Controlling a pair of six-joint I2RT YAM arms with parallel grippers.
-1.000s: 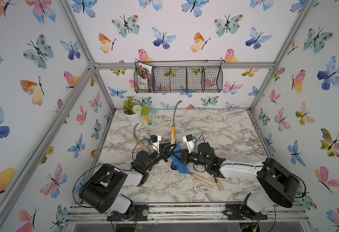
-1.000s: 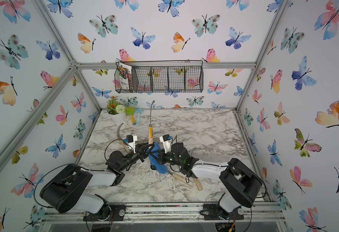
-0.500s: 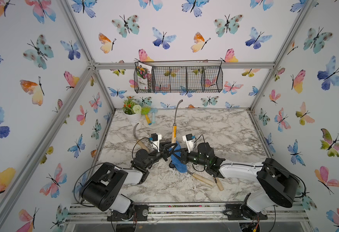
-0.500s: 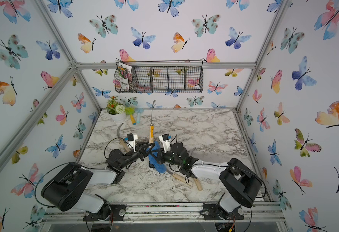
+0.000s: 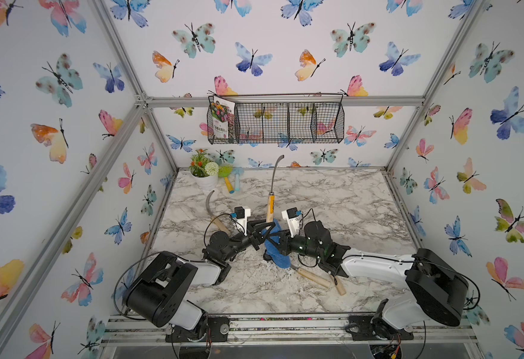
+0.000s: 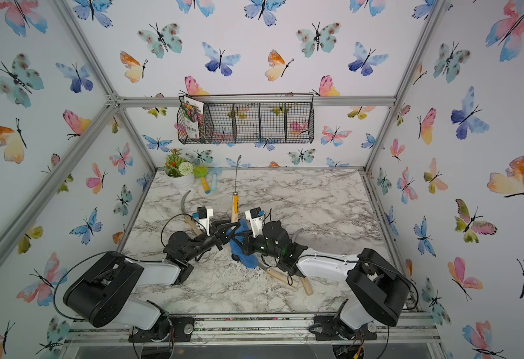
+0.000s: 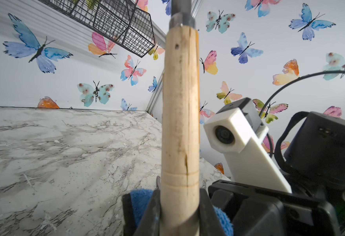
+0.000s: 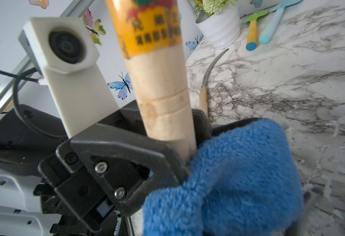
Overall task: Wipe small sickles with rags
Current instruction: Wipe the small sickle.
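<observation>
The held sickle (image 7: 179,112) has its blade cut off by the left wrist view's edge; its handle label (image 8: 153,26) is blurred; the blue rag (image 8: 229,173) hides the handle's butt

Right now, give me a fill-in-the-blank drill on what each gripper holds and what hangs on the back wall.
The left gripper is shut on the ___ of a sickle whose blade points up.
The rag in the right gripper is ___ in colour.
The seed packet sits in the wire basket's ___ compartment.
Missing words: handle; blue; leftmost.
</observation>
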